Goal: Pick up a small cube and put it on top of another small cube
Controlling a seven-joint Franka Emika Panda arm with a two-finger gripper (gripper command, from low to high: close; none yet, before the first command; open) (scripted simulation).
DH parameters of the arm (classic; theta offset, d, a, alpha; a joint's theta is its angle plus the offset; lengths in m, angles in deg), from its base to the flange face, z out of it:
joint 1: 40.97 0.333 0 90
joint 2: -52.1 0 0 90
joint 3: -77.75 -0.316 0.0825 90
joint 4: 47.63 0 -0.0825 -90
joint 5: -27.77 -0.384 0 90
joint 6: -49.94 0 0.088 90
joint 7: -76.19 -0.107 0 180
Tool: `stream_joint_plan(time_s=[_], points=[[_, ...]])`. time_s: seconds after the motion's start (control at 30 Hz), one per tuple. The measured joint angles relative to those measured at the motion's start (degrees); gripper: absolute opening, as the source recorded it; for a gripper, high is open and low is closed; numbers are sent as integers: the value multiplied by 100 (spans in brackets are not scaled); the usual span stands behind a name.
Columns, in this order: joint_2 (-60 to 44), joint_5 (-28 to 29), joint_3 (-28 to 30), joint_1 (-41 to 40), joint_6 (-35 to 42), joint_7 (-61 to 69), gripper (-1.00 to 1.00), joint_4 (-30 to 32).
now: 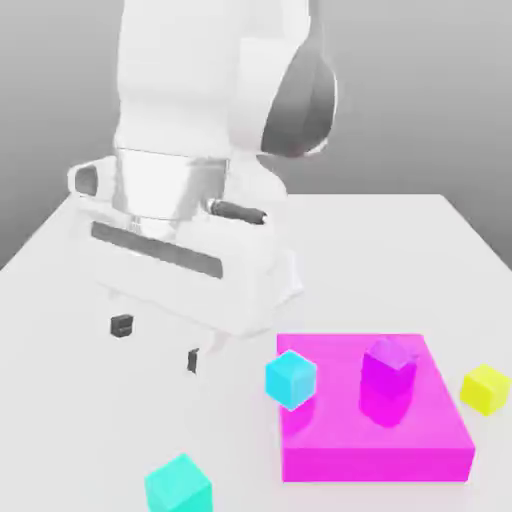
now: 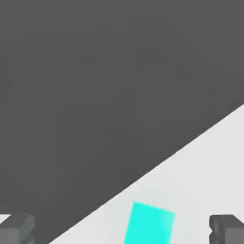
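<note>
Gripper (image 1: 157, 343): fingers wide apart, nothing held, dark pads (image 1: 122, 325). Hand tilted, above tabletop, ext. view's left. Arm (image 1: 185, 80) white w/ grey joint cover, smooth. Teal cube (image 1: 180, 488): plain faces, on white table (image 1: 360, 260), nr. front edge of ext. view, apart from gripper. Cyan cube (image 1: 291, 380) on glossy magenta slab (image 1: 375, 460); purple cube (image 1: 389, 368) on slab; yellow cube (image 1: 485, 389) ext. view's right.

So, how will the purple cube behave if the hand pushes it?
The purple cube looks stiff, so it probably keeps its shape. Its flat sides suggest it would slide or tip rather than roll.
</note>
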Motion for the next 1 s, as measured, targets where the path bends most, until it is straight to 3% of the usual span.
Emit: stream_joint_plan(time_s=[0.2,0.33,0.37,0.57,0.73,1.0], points=[[-1183,-381,25,-82,-479,-469,0,111],[-2009,-331,123,-23,-1089,-605,0,-6],[-2191,-302,158,5,-1232,-629,-100,-38],[-2281,-283,173,19,-1315,-645,-100,-56],[-1522,-435,56,-70,-700,-534,-100,91],[-776,-425,-1100,952,-380,-408,-100,513]])
